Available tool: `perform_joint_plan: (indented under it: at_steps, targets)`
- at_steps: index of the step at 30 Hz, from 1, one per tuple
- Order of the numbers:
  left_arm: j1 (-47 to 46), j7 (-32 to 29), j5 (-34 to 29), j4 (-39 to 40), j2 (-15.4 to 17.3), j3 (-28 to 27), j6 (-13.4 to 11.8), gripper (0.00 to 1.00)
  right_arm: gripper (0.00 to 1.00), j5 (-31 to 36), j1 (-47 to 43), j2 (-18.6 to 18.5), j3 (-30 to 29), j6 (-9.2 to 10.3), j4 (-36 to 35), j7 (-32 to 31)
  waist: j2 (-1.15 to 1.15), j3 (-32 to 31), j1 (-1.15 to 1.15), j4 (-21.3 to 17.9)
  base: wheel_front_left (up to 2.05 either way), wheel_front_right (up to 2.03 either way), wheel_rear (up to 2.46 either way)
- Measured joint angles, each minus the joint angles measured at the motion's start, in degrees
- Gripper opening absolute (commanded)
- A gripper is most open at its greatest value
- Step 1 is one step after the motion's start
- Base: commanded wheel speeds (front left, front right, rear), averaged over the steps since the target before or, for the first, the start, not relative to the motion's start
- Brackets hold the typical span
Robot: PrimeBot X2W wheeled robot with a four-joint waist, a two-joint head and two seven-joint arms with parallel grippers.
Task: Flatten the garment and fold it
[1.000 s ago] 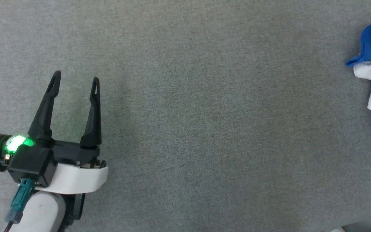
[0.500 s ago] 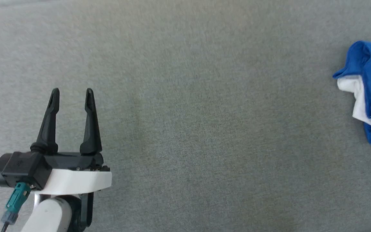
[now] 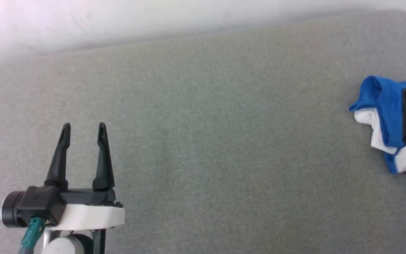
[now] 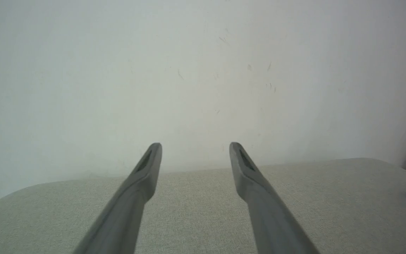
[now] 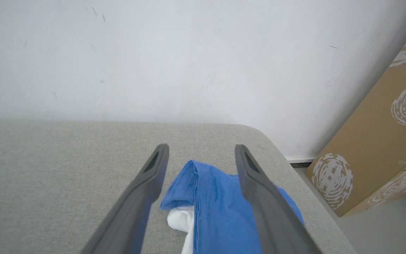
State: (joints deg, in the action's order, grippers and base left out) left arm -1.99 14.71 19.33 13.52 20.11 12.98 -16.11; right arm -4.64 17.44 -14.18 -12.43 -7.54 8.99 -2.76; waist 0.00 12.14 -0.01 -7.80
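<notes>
The jersey (image 3: 382,109) lies bunched in a heap at the far right end of the grey cloth-covered counter (image 3: 203,141), close to its rounded corner. It is mostly blue, with a fold of white poking out on the side toward the middle of the counter. No lettering shows in the crumple.

The right gripper (image 5: 202,150) is held high on the near side of the heap. Its two dark fingers (image 5: 259,197) are spread wide with nothing pinched between them, and the blue cloth shows in the gap. They do not touch the fabric.

The left gripper (image 3: 83,125) is well apart from the jersey, over bare counter at the other end. Its fingers (image 3: 59,158) are spread too and hold nothing.

A pale, scuffed wall (image 5: 153,53) runs behind the counter. Past the jersey's corner a brown cardboard box (image 5: 375,141) with white swirl prints stands on the floor (image 5: 382,229).
</notes>
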Motion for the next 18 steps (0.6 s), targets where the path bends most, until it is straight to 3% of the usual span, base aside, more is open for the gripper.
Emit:
perform_joint_plan:
  at_steps: [8, 18]
  targets:
    - [4.32, 0.02, -1.89, -0.22, -2.41, -1.88, 0.92, 1.0, 1.0, 2.19, -7.69, 7.84, 0.92, 0.0, -7.09, 5.45, 0.0, -4.53, 0.0, 1.67, 0.0, 0.0, 0.0]
    - [9.69, 0.02, -2.97, -3.69, -4.86, -1.38, 2.18, 1.0, 1.0, 4.82, -14.75, 10.77, 6.84, 0.0, -10.01, 7.44, 0.0, -8.04, 0.01, 4.37, 0.0, 0.0, 0.0]
